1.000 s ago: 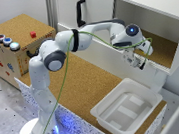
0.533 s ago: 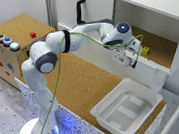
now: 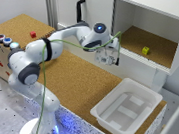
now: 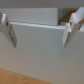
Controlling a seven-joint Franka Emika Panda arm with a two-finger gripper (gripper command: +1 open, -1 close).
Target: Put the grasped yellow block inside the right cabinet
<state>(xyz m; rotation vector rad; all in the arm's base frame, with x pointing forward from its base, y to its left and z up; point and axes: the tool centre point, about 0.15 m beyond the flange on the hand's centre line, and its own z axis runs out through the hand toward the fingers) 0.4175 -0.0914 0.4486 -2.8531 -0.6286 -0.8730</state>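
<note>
No writing was legible. The yellow block — tiny, bright — sat on the right cabinet's cork floor; the end effector hung spread, empty.

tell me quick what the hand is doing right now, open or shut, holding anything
Hand: open and empty; the yellow block lies on the right cabinet floor.

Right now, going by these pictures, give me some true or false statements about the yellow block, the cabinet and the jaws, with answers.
1. The yellow block lies on the right cabinet's cork floor. True.
2. The jaws are shut on the yellow block. False: the gripper is open with nothing between its jaws.
3. The red block sits in the white tub. False: it lies on the cork top at the exterior view's left.
4. The gripper is outside the cabinet. True.
</note>
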